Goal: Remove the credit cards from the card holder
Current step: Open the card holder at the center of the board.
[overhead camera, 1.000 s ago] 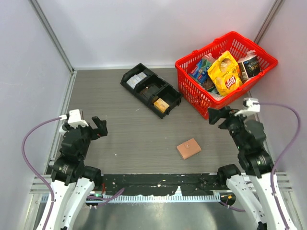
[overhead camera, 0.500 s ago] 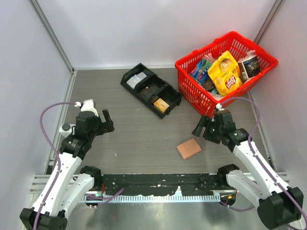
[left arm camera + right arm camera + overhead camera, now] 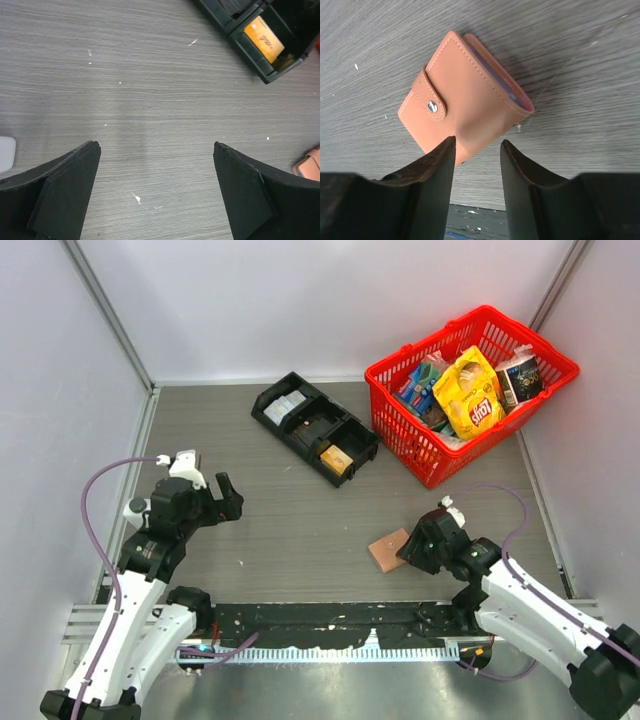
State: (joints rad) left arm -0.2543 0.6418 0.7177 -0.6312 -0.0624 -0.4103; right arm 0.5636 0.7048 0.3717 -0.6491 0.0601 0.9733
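- My left end effector (image 3: 155,147): jaws wide, above the desk (image 3: 300,530), near left.
- My right end effector (image 3: 478,145): jaws narrowed, astride a corner of the card holder (image 3: 465,100); whether I grip it, I cannot tell.
- Card holder: closed, tab snapped, flat on the desk, near right.

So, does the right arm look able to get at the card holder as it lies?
Probably yes: the right gripper hovers at one edge of the card holder, jaws apart, with nothing between them and it. The holder lies flat, its tab snapped shut.
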